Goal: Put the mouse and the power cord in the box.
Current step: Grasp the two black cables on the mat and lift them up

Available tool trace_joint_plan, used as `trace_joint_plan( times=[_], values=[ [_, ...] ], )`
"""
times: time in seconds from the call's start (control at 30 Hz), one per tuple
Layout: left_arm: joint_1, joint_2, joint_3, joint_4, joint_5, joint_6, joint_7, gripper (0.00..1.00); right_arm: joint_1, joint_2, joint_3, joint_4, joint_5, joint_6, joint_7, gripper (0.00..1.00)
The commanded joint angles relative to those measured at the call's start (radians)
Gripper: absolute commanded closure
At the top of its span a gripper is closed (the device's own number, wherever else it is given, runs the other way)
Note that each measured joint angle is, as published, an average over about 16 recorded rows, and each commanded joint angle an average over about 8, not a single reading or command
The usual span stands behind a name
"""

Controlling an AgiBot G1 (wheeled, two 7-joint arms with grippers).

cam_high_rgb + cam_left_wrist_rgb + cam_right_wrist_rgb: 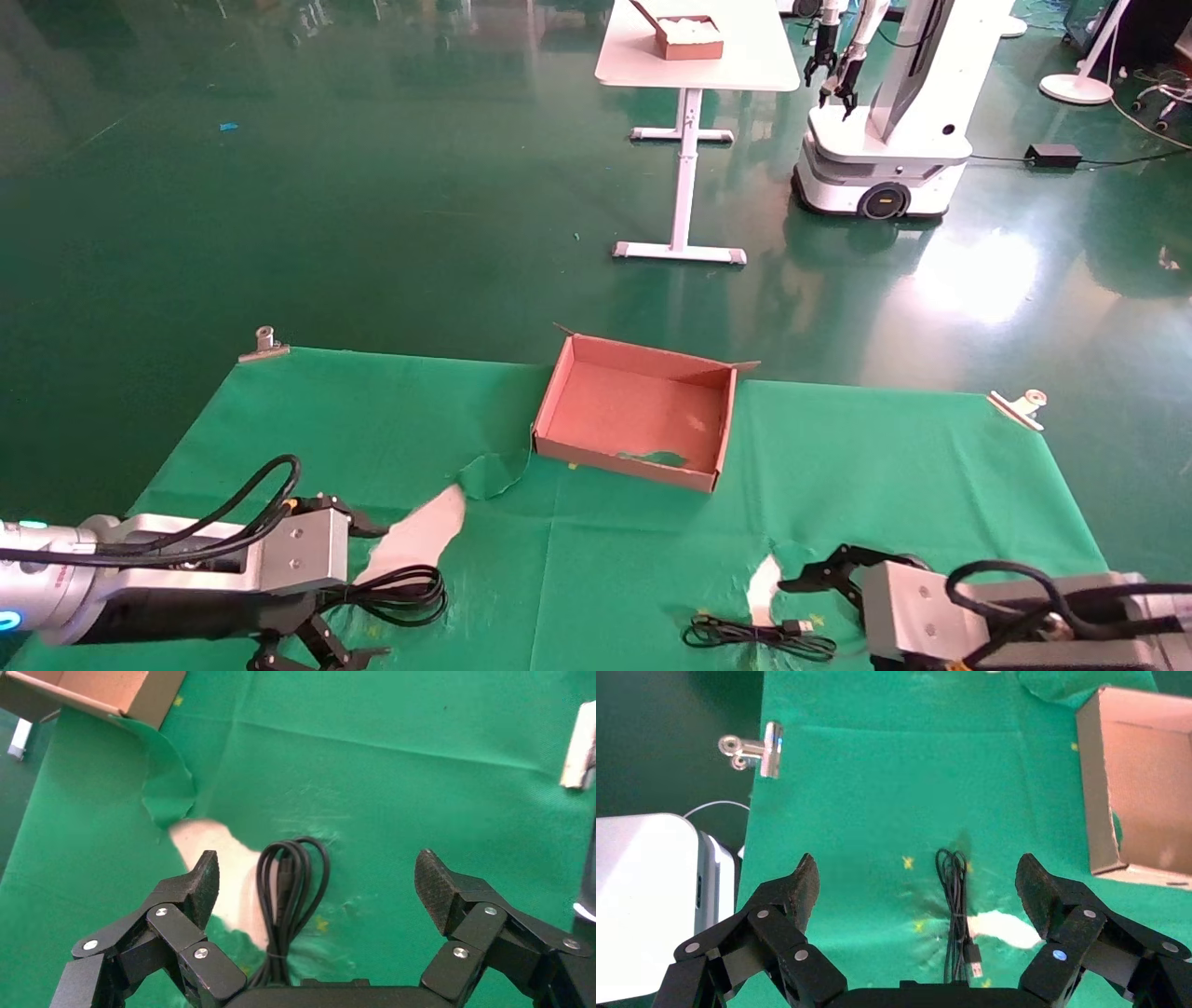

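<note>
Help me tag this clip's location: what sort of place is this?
Probably a robotics lab or data-collection hall: a glossy green floor, a second wheeled robot at a white table, and a clamped green cloth serving as the work surface.

No readable text, labels or numbers anywhere. The box (643, 410) is plain cardboard. Nothing printed on the green cloth (885, 466) either.

A robotics lab: glossy green floor (372, 186), another wheeled white robot (885, 140) parked at one o'clock beside a white table (698, 56), and our green cloth (372, 419) held by clips (265, 343).
</note>
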Motion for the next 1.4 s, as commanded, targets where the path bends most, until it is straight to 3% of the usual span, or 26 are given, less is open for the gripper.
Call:
trace_joint_plan(
  times=[0.03,0.2,0.57,1.0,1.2,1.4],
  values=[
    [-0.004,0.003,0.003,0.003,0.01,-0.002,-0.002,0.0,0.001,-0.003,-0.002,-0.002,-0.007,0.002,0.001,0.0],
    [-0.001,0.02,0.022,0.003,0.061,-0.022,0.002,0.0,0.0,0.001,0.002,-0.004,-0.002,0.004,0.006,0.0],
    [-0.011,0.177,0.13,0.167,0.378,-0.188,0.024,0.0,-0.002,0.011,0.002,0.003,-0.011,0.016,0.039,0.0],
    [-0.04,0.256,0.158,0.325,0.449,-0.268,0.09,0.0,0.0,0.015,-0.004,0.008,-0.031,0.018,0.05,0.0],
    [-0.049,0.269,0.167,0.346,0.471,-0.276,0.09,0.0,0.039,-0.028,-0.053,-0.01,-0.156,0.028,0.041,0.0],
    [-0.05,0.271,0.167,0.35,0.472,-0.276,0.091,0.0,0.12,-0.151,-0.144,-0.112,-0.358,0.05,0.011,0.0]
  ],
)
